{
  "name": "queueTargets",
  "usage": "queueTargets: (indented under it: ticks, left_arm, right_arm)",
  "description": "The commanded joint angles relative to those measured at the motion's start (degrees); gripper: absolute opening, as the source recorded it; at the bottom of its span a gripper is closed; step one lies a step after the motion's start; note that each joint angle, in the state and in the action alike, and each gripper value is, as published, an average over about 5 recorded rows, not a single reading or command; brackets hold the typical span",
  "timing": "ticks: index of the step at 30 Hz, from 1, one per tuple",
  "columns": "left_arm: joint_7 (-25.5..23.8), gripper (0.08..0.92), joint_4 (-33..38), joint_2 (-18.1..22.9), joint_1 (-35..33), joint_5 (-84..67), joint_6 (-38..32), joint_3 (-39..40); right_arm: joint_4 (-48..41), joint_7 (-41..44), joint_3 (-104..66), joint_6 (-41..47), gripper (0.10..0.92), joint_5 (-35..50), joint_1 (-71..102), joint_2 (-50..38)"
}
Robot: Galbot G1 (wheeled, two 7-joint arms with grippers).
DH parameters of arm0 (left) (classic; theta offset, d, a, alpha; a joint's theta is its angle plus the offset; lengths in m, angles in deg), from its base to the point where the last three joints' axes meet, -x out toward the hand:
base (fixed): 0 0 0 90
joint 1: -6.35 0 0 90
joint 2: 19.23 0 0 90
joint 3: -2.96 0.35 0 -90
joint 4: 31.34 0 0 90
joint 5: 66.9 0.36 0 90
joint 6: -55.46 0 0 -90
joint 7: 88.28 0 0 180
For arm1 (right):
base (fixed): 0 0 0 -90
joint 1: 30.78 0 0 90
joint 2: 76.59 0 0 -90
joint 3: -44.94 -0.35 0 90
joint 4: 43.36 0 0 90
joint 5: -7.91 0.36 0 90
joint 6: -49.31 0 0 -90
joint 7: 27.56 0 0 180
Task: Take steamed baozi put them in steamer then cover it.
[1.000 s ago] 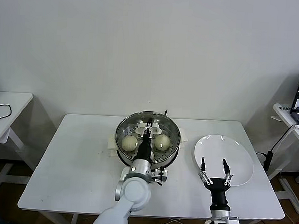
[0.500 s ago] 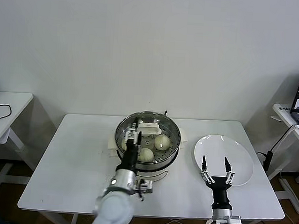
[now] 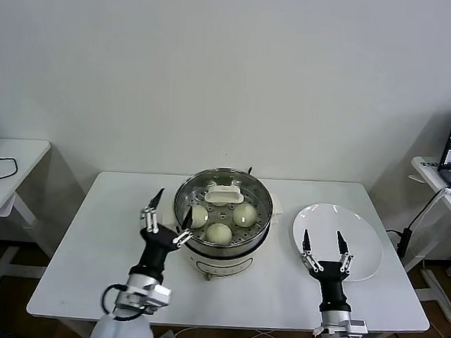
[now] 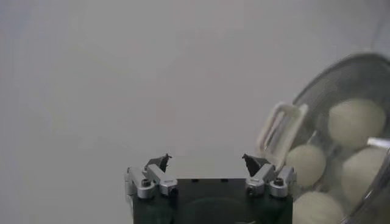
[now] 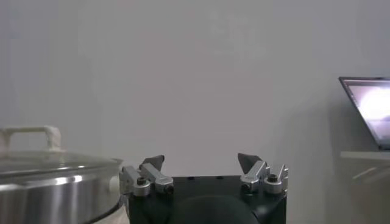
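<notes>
Showing thru glass cover (image 3: 222,203): four baozi (image 3: 218,233); left claw (image 3: 165,217), right claw (image 3: 325,247) wide open, empty.

Cream-white steamed baozi (image 3: 218,232) behind a clear glass cover (image 3: 224,186) with a white handle (image 3: 223,194). Shiny silver steamer (image 3: 222,249) on a cream-white base. White plate (image 3: 337,229) on a white table (image 3: 106,246). Black grippers with silver fittings: left gripper (image 3: 166,220), right gripper (image 3: 322,248).
</notes>
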Motion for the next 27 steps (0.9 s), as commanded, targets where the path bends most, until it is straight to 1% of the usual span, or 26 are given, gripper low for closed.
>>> queueTargets:
  ticks: [1,9,27]
  left_arm:
    - [-0.6,0.823,-3.5,4.0,-6.2,-24.8,-14.4,-11.4]
    - [-1.4,0.823,-2.3,4.0,-7.1,-27.5,-13.7,-13.4]
    - [-2.3,0.823,-1.5,3.8,-7.9,-29.1,-12.6,-13.4]
  right_arm:
    - [5.8,1.1,-0.3,6.1,0.823,2.2,0.8,0.0]
    - [7.5,1.1,0.1,6.4,0.823,2.9,1.6,0.2]
    - [9.0,0.8,-0.6,7.2,0.823,1.1,3.2,0.5]
